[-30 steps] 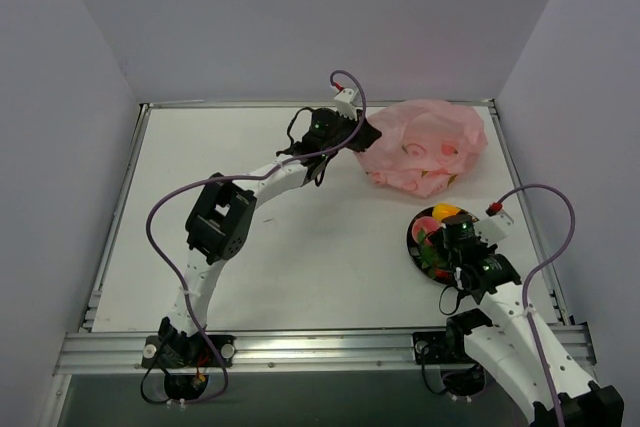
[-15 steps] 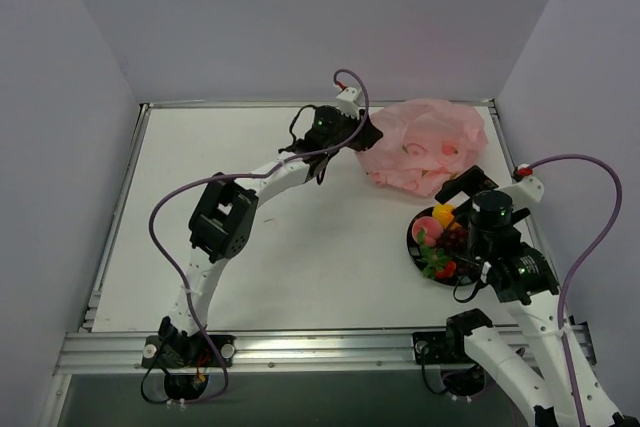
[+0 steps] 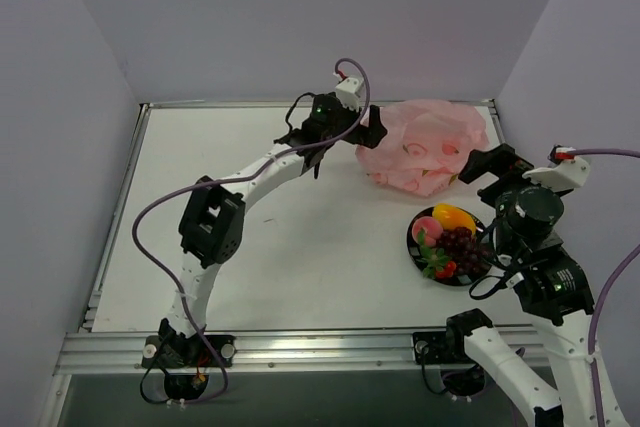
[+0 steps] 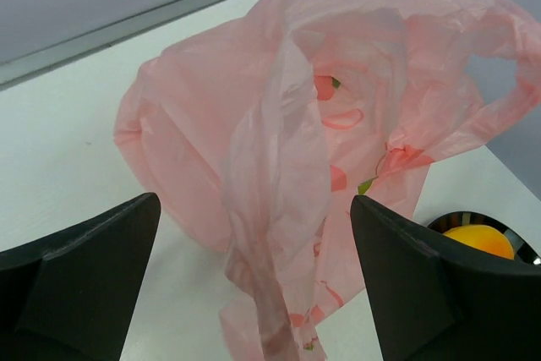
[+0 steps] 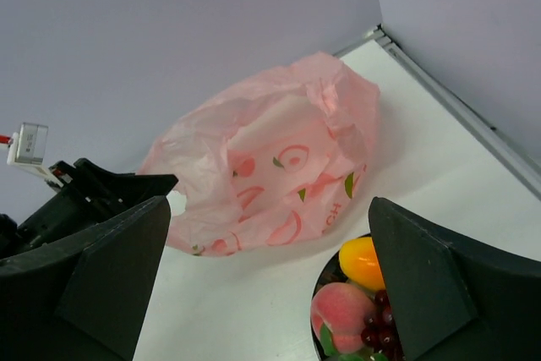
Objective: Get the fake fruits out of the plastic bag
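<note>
The plastic bag (image 3: 425, 145) lies crumpled at the back right, pink and translucent; no fruit shows through it. My left gripper (image 3: 368, 133) is open at the bag's left edge. In the left wrist view a twisted strand of the plastic bag (image 4: 338, 116) hangs loose between the wide jaws of my left gripper (image 4: 254, 285). The fake fruits rest on a black-rimmed plate (image 3: 412, 239): a peach (image 3: 427, 226), a yellow-orange fruit (image 3: 453, 217), grapes (image 3: 460, 242) and a strawberry (image 3: 445, 269). My right gripper (image 3: 482, 165) hovers open and empty above the plate, facing the bag (image 5: 279, 166).
Grey walls close the table on three sides, and a metal rail (image 3: 320, 104) runs along the back edge just behind the bag. The left arm stretches diagonally over the table's middle. In the right wrist view the plate (image 5: 314, 293) with the peach (image 5: 342, 314) lies below the right gripper (image 5: 270, 285).
My left gripper has opened and let go of the bag's edge. My right gripper has opened, left the plate and risen toward the back right. The fruits stay on the plate.
</note>
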You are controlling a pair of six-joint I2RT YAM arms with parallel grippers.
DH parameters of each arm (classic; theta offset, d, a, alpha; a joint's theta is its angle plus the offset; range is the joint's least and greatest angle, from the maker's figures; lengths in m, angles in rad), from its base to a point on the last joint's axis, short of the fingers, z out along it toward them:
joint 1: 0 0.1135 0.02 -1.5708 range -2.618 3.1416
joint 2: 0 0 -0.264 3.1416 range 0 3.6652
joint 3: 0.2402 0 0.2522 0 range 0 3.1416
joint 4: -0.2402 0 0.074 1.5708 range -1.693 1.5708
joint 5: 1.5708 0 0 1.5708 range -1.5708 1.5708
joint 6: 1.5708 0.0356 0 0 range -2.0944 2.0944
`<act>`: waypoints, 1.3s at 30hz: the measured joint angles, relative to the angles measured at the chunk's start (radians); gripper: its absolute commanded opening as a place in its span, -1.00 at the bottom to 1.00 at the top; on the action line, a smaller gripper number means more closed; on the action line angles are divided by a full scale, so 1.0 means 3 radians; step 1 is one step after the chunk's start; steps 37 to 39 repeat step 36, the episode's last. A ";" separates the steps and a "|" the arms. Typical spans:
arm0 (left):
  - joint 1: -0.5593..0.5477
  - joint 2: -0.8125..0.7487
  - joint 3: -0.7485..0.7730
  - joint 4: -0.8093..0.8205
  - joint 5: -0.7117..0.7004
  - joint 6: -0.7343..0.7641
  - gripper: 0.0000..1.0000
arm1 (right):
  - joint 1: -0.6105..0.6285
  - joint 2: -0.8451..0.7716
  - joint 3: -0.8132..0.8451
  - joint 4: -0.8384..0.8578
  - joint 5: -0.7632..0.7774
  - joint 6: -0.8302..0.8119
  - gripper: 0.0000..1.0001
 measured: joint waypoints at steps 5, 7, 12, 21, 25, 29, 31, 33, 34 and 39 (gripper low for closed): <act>0.0000 -0.0510 -0.0025 -0.0343 -0.0233 0.0154 0.88 | 0.0000 -0.0048 0.0132 0.0079 0.0008 -0.0196 0.98; 0.0000 -0.0825 -0.0089 -0.0474 -0.0380 0.0215 0.88 | 0.0000 -0.0074 0.0153 0.0122 -0.0013 -0.0248 0.98; -0.0094 -0.1746 -0.0379 -0.0827 -0.1078 0.0371 0.88 | 0.0000 -0.0146 0.0156 0.0151 -0.0127 -0.0301 0.98; -0.0598 -0.3154 -0.0815 -0.1381 -0.1963 0.0482 0.88 | 0.0000 -0.0334 0.0155 0.0174 -0.0266 -0.0299 1.00; -0.0535 -0.3791 -0.1368 -0.1815 -0.2349 0.0399 0.88 | 0.0000 -0.0347 0.0145 0.0197 -0.0281 -0.0301 1.00; -0.0535 -0.4401 -0.1935 -0.2294 -0.2609 0.0326 0.88 | 0.0000 -0.0380 0.0062 0.0217 -0.0281 -0.0300 1.00; -0.0535 -0.4671 -0.2178 -0.2466 -0.2664 0.0317 0.88 | 0.0000 -0.0388 -0.0032 0.0239 -0.0282 -0.0296 1.00; -0.0535 -0.4873 -0.2361 -0.2602 -0.2688 0.0315 0.88 | 0.0000 -0.0385 -0.0198 0.0290 -0.0289 -0.0273 1.00; -0.0535 -0.4959 -0.2421 -0.2655 -0.2694 0.0315 0.88 | 0.0000 -0.0375 -0.0294 0.0299 -0.0299 -0.0256 1.00; -0.0535 -0.5091 -0.2483 -0.2677 -0.2696 0.0327 0.88 | 0.0000 -0.0320 -0.0462 0.0303 -0.0357 -0.0203 1.00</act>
